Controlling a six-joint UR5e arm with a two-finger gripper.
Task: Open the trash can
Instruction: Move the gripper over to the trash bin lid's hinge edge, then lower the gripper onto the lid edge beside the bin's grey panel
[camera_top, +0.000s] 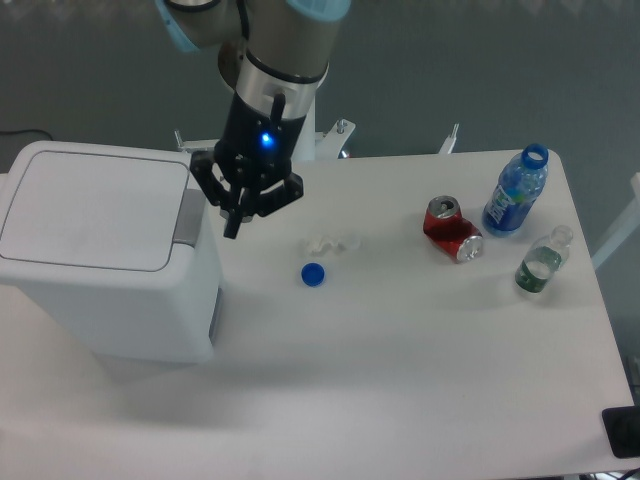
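Trash can: the trash can (105, 260) stood at the left end of the counter (400, 380), its flat white lid down and shut.
Button strip: a grey strip (187, 217) ran along the can's right edge.
Tool: the tool (233, 228) hung just right of the can's grey strip, pointing down, a blue light lit on the wrist above it; its fingers were together.
Blue cap: a blue cap (313, 274) lay on the counter right of the can.
Wrapper: a crumpled clear wrapper (332, 243) lay just beyond the cap.
Soda can: a red soda can (452, 229) lay on its side, well right of the trash can.
Bottles: an open blue-labelled bottle (516, 192) and a small green-labelled bottle (541, 261) sat farthest from the trash can.
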